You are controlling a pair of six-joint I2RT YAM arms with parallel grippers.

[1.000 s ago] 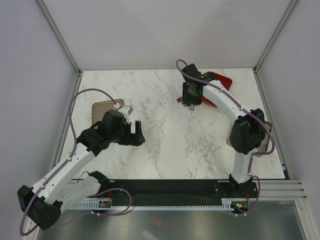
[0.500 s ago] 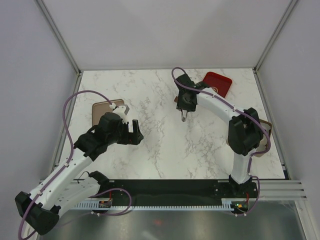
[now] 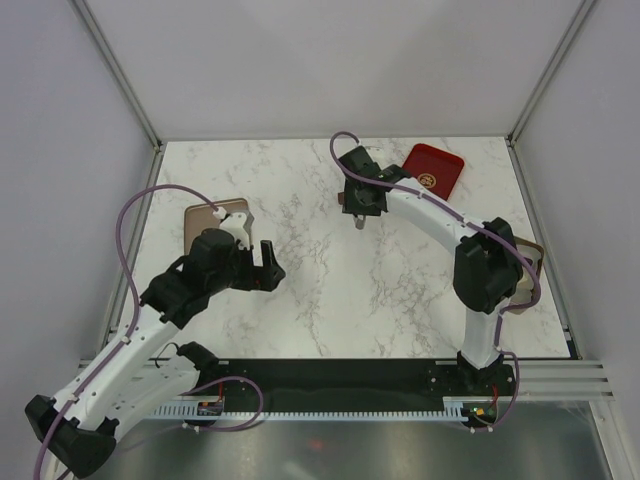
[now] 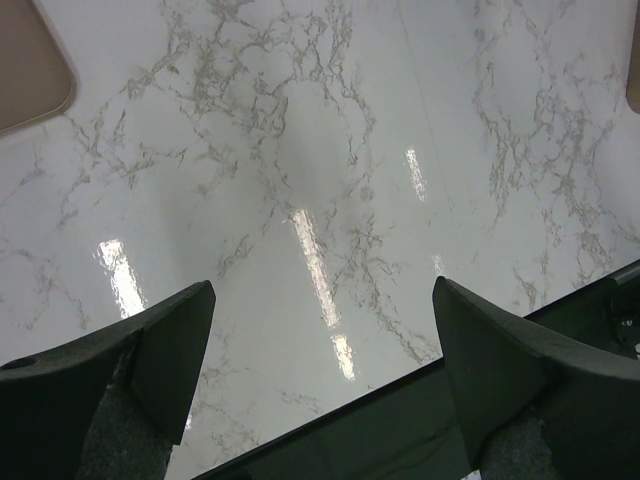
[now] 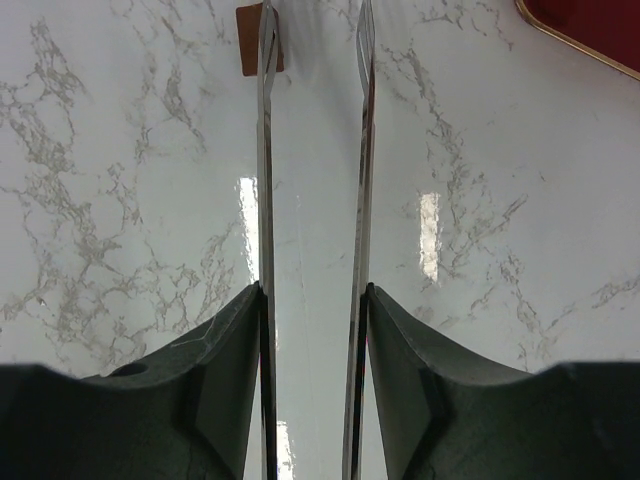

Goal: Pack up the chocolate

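No cream-white chocolate lumps show in any view. A small brown square piece point(image 5: 250, 40) lies on the marble by the tip of the left blade; I cannot tell whether it is chocolate. My right gripper point(image 3: 359, 208) point(image 5: 314, 290) is shut on thin metal tongs point(image 5: 264, 150), whose two blades run parallel with a gap and nothing between them. It hovers over the table, left of the red tray point(image 3: 433, 170), whose corner shows in the right wrist view point(image 5: 590, 25). My left gripper point(image 3: 268, 262) point(image 4: 322, 300) is open and empty above bare marble, beside the tan box point(image 3: 208, 216).
The tan box's corner shows in the left wrist view point(image 4: 30, 60). A second tan piece point(image 3: 527, 262) lies at the right edge, partly behind the right arm. The black base rail point(image 4: 420, 420) runs along the near edge. Metal frame posts border the table.
My right gripper has moved left with the tongs, away from the red tray, which now shows fully and lies flat. My left arm has barely moved.
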